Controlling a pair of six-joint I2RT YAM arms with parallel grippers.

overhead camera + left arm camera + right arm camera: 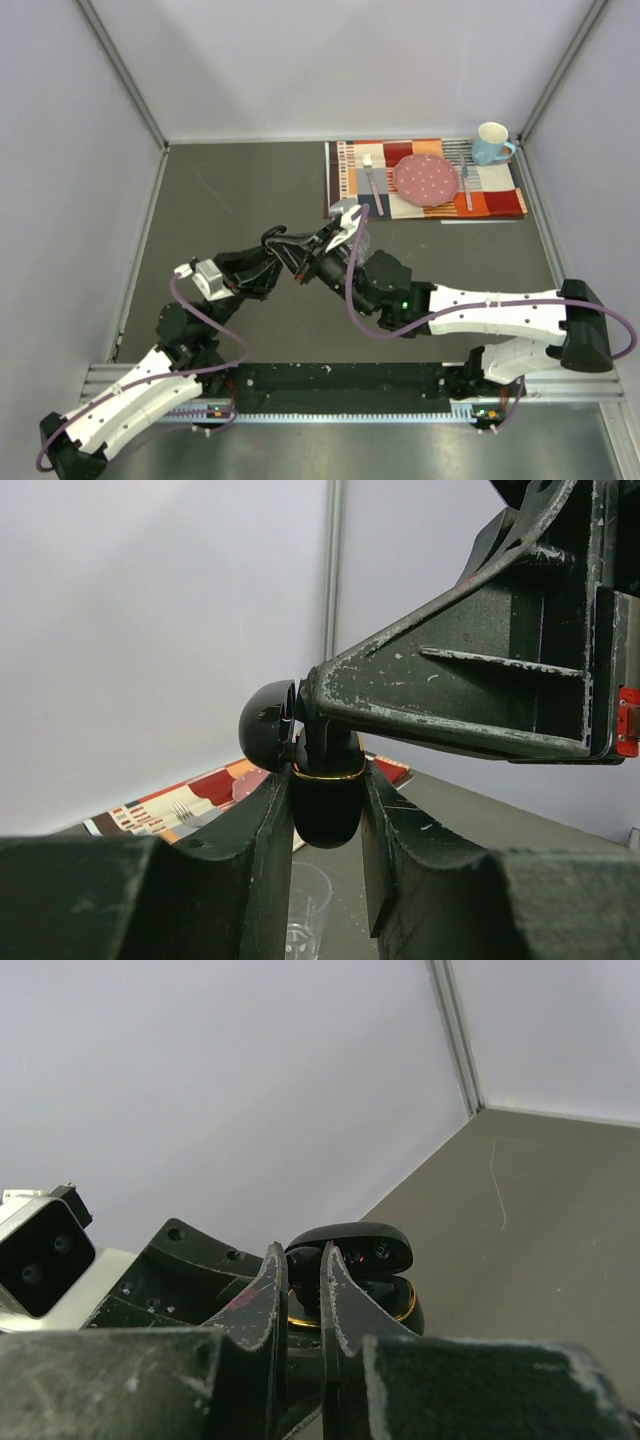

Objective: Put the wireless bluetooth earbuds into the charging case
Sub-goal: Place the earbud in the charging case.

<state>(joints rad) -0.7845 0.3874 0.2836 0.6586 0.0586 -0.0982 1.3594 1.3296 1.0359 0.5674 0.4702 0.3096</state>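
The charging case [325, 805] is a glossy black oval with a gold rim. It is held up off the table, its lid [268, 725] hinged open to the left. My left gripper [326, 772] is shut on the case's body. My right gripper [300, 1255] reaches in from above, shut at the case's open mouth. The right wrist view shows the case [400, 1305] and its lid [360, 1245] just behind those fingers. From above, the left gripper [290, 262] and right gripper [314, 262] meet mid-table. The earbuds are out of view.
A clear plastic cup [300, 910] stands on the table below the held case. At the back right lies a striped placemat [495, 200] with a pink plate [426, 178], a fork, a knife and a blue mug [492, 143]. Grey walls enclose the table.
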